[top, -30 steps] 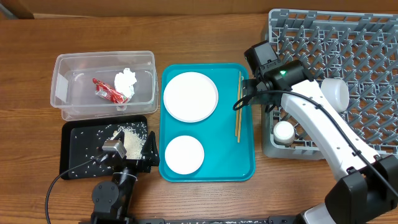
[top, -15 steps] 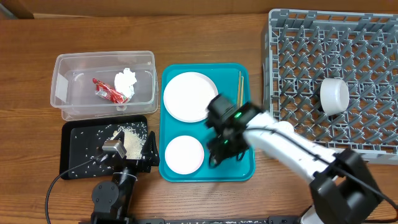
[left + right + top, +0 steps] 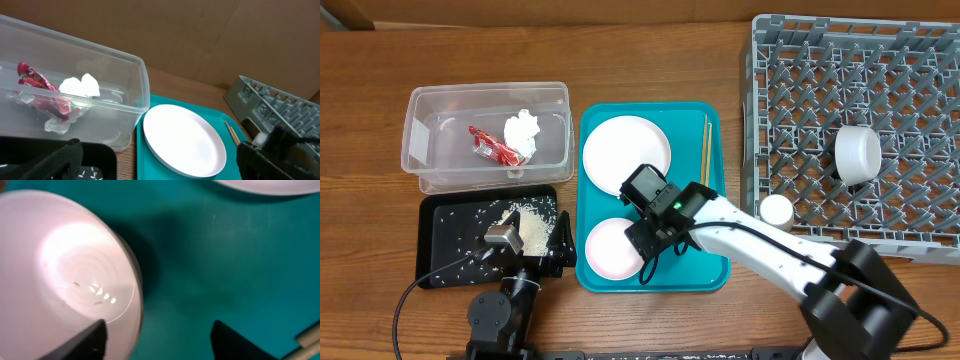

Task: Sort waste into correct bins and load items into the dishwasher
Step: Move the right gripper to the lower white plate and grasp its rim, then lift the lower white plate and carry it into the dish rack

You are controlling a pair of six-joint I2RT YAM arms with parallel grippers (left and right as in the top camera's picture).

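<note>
One second ago the right gripper was off the teal tray's far-right corner. Now its jaws are partly open and empty around the small white bowl's rim at the tray's near end, so I'd guess that's the next pickup.

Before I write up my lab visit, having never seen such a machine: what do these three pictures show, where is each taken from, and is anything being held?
The machine is a robot whose two arms each end in a two-finger gripper, working at a wooden table. One picture looks down from above. The other two come from a camera on each wrist.

On the table are:
- a clear rectangular plastic tub holding a red snack wrapper and a white tissue wad
- a flat black tray with rice grains
- a teal serving tray carrying a large white plate, a small white dish and wooden chopsticks
- a grey dish rack with a white bowl, and a small white cup at its corner

The right gripper hangs open over the small dish. The left gripper is open by the black tray. Nothing is held.
</note>
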